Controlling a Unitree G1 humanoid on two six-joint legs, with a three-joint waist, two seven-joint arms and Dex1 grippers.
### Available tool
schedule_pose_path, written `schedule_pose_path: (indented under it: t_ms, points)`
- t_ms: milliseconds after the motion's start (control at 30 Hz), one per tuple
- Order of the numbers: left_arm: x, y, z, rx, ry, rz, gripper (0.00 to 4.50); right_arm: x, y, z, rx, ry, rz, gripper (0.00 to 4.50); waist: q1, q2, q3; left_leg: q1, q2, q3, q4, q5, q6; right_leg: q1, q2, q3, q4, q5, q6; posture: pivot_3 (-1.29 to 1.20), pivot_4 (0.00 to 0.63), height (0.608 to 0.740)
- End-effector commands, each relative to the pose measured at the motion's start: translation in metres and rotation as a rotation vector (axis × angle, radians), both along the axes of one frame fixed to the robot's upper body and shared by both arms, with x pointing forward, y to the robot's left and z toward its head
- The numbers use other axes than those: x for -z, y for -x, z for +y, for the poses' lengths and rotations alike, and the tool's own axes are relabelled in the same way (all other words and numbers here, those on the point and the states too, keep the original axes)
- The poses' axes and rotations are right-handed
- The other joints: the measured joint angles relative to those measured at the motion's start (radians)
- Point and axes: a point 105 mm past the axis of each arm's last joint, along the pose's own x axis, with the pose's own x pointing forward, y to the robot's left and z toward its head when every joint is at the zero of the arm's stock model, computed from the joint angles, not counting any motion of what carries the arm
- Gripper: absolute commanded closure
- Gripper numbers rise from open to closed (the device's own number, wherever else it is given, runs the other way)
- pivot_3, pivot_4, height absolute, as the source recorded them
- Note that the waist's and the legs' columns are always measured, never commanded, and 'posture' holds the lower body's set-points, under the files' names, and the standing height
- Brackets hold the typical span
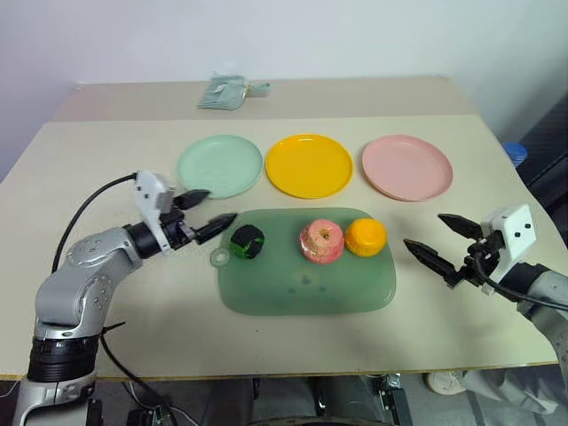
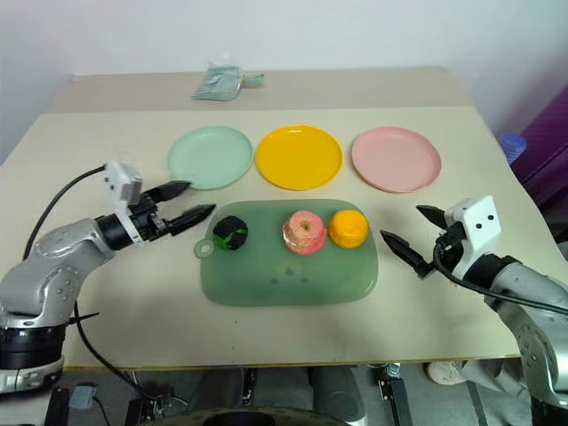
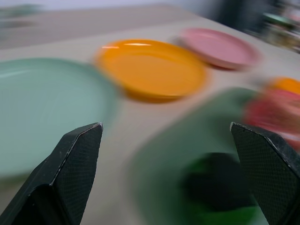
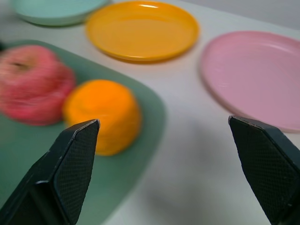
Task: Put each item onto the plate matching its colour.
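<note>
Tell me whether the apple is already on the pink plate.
No, the apple sits on the green cutting board, between the dark ball and the orange; the pink plate is bare.

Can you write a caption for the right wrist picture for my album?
Open right hand hovers by the orange fruit and pink plate.
</note>
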Motion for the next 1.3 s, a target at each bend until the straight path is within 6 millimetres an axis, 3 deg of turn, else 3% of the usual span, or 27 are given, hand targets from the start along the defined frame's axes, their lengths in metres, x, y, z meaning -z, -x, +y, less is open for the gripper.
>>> schedule_pose_path:
  t_ms: [33,233,367,500,867,967,1033,1167,1300]
  points:
    - [0.007,0.011,-0.015,0.136,-0.109,0.017,0.0,-0.012,0.019,0.025,-0.139,-0.02,0.014,0.01,0.001,0.0,0.0,0.0,0.0,0.0,0.0,0.0,0.0,0.0,0.001,0.0,0.0,0.0,0.0,0.0,0.15,0.74]
    - [0.046,0.008,-0.009,0.162,-0.343,0.081,0.0,-0.01,0.032,0.058,-0.301,-0.017,0.055,0.01,0.002,0.0,0.0,0.0,-0.001,0.0,0.0,0.0,0.0,0.0,0.001,0.0,0.0,0.0,0.0,0.0,0.15,0.74]
    - [0.054,0.003,-0.006,0.138,-0.363,0.082,0.0,-0.011,0.033,0.073,-0.345,-0.029,0.042,0.01,0.003,-0.002,0.001,0.0,-0.001,0.0,0.0,0.0,0.0,0.0,0.001,0.0,0.0,0.0,0.0,0.0,0.15,0.74]
    - [0.05,-0.002,-0.01,0.121,-0.311,0.053,1.85,-0.008,0.032,0.081,-0.362,-0.044,0.046,0.0,0.007,-0.003,0.002,-0.001,0.0,-0.001,0.0,0.0,0.0,0.0,0.0,0.0,0.0,0.0,0.0,0.0,0.15,0.74]
    - [0.022,-0.012,0.008,0.057,-0.14,0.022,1.85,-0.005,0.028,0.089,-0.384,-0.038,0.037,0.0,0.004,-0.003,0.002,-0.001,0.0,0.0,0.001,0.0,0.0,0.0,0.0,0.0,0.0,0.0,0.0,0.0,0.15,0.74]
    - [0.024,-0.009,0.009,0.083,-0.136,0.046,0.98,-0.005,0.027,0.09,-0.385,-0.039,0.031,0.0,0.005,-0.003,0.002,-0.001,0.0,-0.001,0.001,0.0,0.0,0.0,0.0,0.0,0.0,0.0,0.0,0.0,0.15,0.74]
    - [0.021,-0.011,0.008,0.074,-0.118,0.038,0.03,-0.004,0.027,0.091,-0.384,-0.041,0.028,0.0,0.006,-0.003,0.002,-0.001,0.0,-0.001,0.001,0.0,0.0,0.0,0.0,0.0,0.0,0.0,0.0,0.0,0.15,0.74]
    - [0.024,-0.013,-0.002,0.098,-0.14,0.015,0.03,-0.003,0.026,0.094,-0.383,-0.048,0.024,0.0,0.006,-0.003,0.002,-0.001,0.0,-0.001,0.001,0.0,0.0,0.0,0.0,0.0,0.0,0.0,0.0,0.0,0.15,0.74]
    - [0.032,-0.009,-0.028,0.173,-0.158,0.023,0.03,-0.001,0.026,0.097,-0.383,-0.055,0.019,0.0,0.006,-0.003,0.002,-0.001,0.0,-0.001,0.001,0.0,0.0,0.0,0.0,0.0,0.0,0.0,0.0,0.0,0.15,0.74]
